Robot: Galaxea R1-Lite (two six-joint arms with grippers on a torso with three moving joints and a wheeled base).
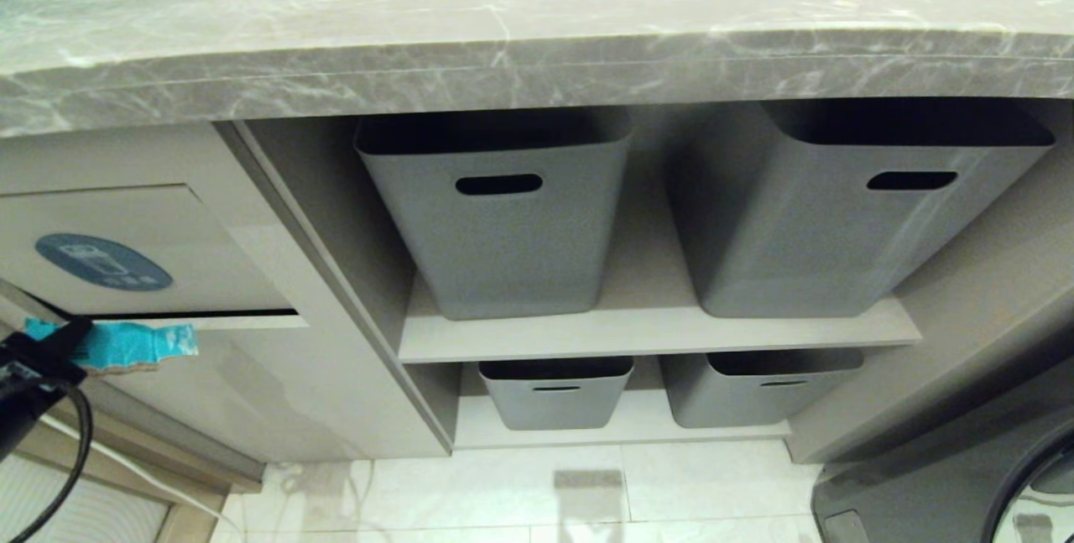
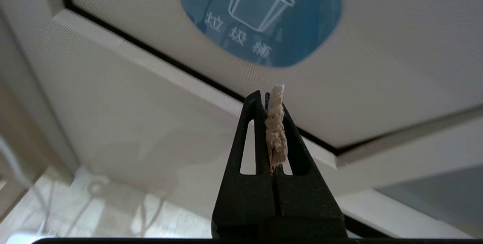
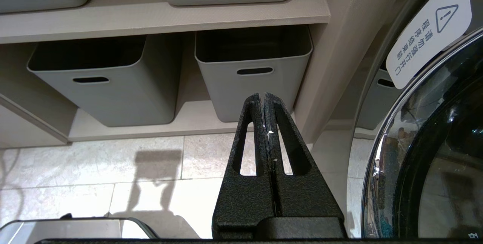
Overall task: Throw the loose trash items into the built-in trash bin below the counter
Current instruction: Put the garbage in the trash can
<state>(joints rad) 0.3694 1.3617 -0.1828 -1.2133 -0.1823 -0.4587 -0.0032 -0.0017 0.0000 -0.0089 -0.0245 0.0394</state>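
counter (image 1: 537,65): polished veined marble | baskets (image 1: 503,224): matt grey plastic | wrapper (image 1: 134,344): glossy teal

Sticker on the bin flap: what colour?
Blue oval sticker with a white bin icon, on the beige flap. Clearest in the left wrist view.

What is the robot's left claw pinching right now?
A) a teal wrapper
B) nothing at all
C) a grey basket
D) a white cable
A: the left gripper is shut on the teal wrapper, holding it just below the bin flap with the blue sticker.
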